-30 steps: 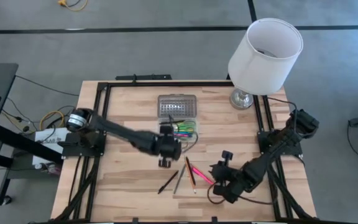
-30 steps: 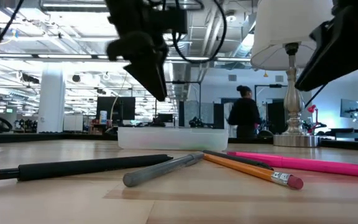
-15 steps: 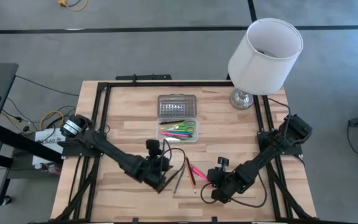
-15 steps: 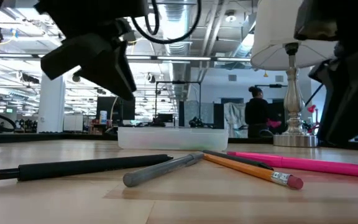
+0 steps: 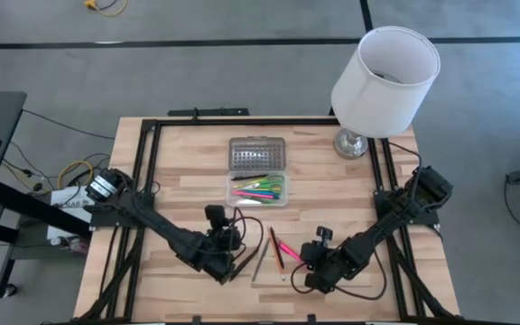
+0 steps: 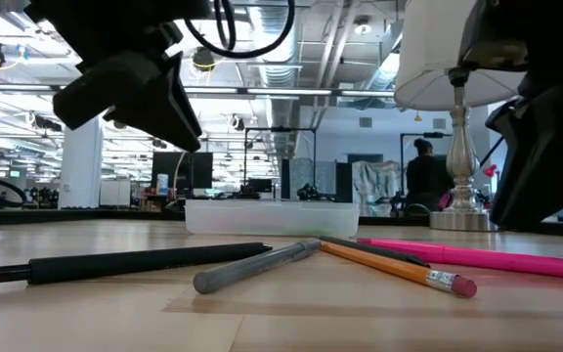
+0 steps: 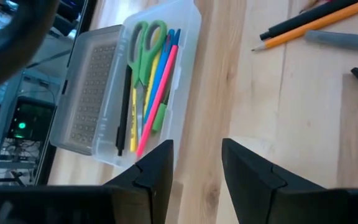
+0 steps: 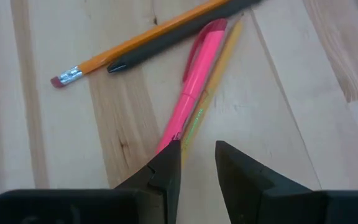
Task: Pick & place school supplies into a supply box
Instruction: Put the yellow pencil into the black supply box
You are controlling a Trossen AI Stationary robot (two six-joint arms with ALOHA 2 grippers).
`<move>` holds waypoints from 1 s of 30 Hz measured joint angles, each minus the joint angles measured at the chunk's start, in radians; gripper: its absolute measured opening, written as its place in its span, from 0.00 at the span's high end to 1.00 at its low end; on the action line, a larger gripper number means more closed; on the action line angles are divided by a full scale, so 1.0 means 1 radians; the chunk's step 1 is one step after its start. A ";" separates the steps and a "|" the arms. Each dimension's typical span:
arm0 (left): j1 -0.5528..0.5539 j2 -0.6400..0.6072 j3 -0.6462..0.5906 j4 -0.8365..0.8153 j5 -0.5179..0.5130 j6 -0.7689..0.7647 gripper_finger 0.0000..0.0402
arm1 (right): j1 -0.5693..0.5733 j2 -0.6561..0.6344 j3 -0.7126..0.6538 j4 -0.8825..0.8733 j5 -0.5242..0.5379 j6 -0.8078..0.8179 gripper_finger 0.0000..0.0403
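Note:
The supply box point(image 5: 258, 190) lies open at mid-table, its ribbed lid point(image 5: 257, 153) folded toward the far side. The left wrist view shows green scissors point(image 7: 143, 46) and several pens inside the box point(image 7: 166, 37). On the table nearer me lie a black pen point(image 6: 135, 262), a grey pen point(image 6: 257, 266), an orange pencil point(image 6: 399, 269) and a pink highlighter point(image 8: 197, 74). My left gripper point(image 5: 225, 262) hangs open just left of the black pen point(image 5: 243, 264). My right gripper point(image 8: 196, 163) is open, low over the near end of the pink highlighter point(image 5: 289, 250).
A white lamp point(image 5: 382, 77) stands at the far right corner. A thin orange pen point(image 8: 219, 68) lies alongside the pink highlighter, and a black pen point(image 8: 179, 40) crosses its far end. Bare wood lies left of the loose pens and along the near edge.
My left gripper has swung from above the supply box toward the near edge and now hangs beside the black pen. My right gripper has dropped lower over the pink highlighter. The pens and the box have not moved.

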 joint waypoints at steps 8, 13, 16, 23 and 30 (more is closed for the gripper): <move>-0.018 0.000 0.000 -0.005 -0.012 -0.020 0.67 | -0.020 0.000 -0.012 0.007 0.011 0.004 0.77; -0.028 0.000 0.000 -0.006 -0.015 -0.028 0.67 | -0.032 0.000 -0.012 0.010 0.006 0.002 0.77; -0.031 0.000 0.000 -0.006 -0.016 -0.033 0.67 | -0.032 0.000 -0.012 0.021 0.006 0.000 0.77; -0.036 0.000 0.000 -0.010 -0.018 -0.040 0.67 | -0.030 0.023 -0.014 0.040 -0.005 -0.001 0.77; -0.039 0.000 0.000 -0.019 -0.019 -0.051 0.67 | -0.029 0.077 -0.009 0.060 -0.015 0.006 0.77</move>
